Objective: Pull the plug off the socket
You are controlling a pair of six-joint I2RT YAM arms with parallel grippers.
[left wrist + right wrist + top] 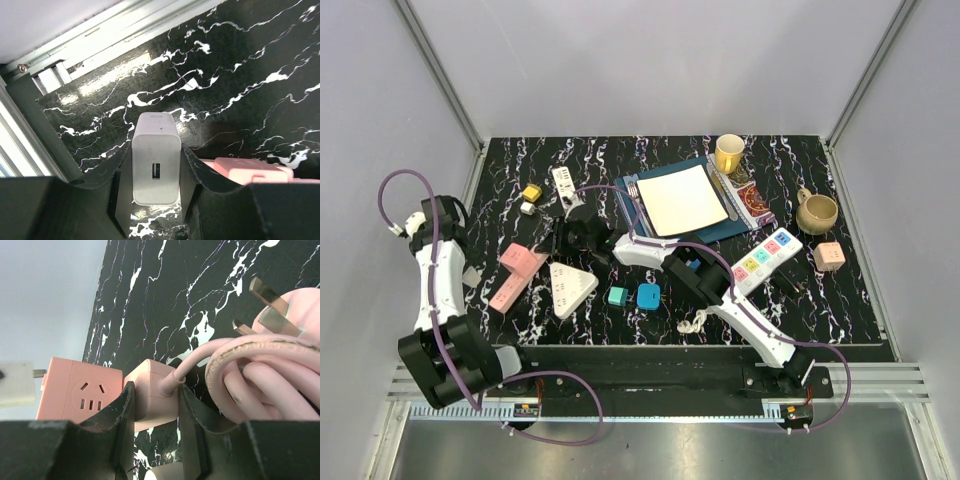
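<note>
The plug [155, 157] is a white charger block with a USB port, and my left gripper [156, 159] is shut on its sides, well above the black marble table. The right wrist view shows the plug [16, 384] at the far left with a metal prong showing between it and the pink socket [80, 394]. My right gripper [156, 390] is shut on the end of the long socket, where its pink cable leaves. The coiled cable [265, 370] lies right of my fingers. From above, the socket [520, 266] lies between my left gripper [474, 277] and right gripper [548, 244].
A white triangular power strip [570, 288], a teal cube [617, 296] and a blue adapter [648, 296] lie near the front. A strip with coloured sockets [767, 258], a plate on a blue mat [682, 200], two mugs [729, 153] and a white strip [563, 185] sit further back.
</note>
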